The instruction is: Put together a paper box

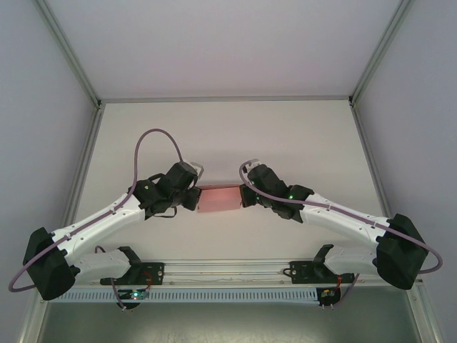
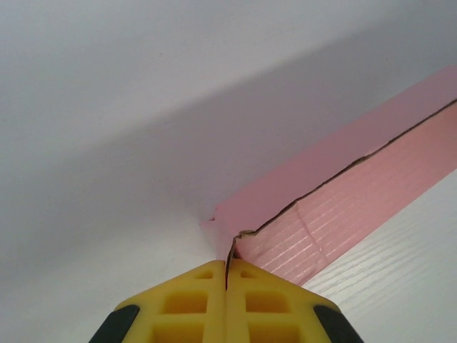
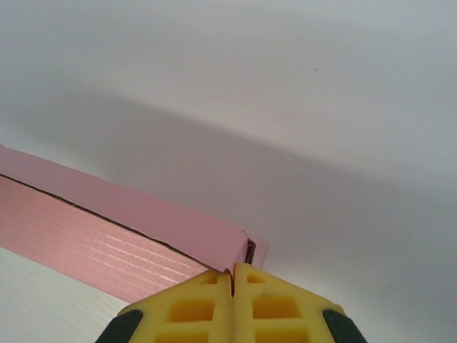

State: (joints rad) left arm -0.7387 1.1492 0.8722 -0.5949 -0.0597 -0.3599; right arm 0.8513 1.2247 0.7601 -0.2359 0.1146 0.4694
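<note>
Pinching the paper box (image 1: 218, 198) from opposite ends, the left end effector (image 2: 227, 270) and right end effector (image 3: 233, 271) are each clamped on a card edge. The box hangs over mid-surface (image 1: 228, 136), clearly lifted. Shaping the body seems the step in hand; next, one side likely must let go and tuck a flap

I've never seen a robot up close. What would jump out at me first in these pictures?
The pink paper box stands out first, over the middle of the white table, between two white and black arms reaching in from either side. The left gripper pinches its left end and the right gripper its right end. In the left wrist view, the yellow fingers press together on the thin card edge.
</note>
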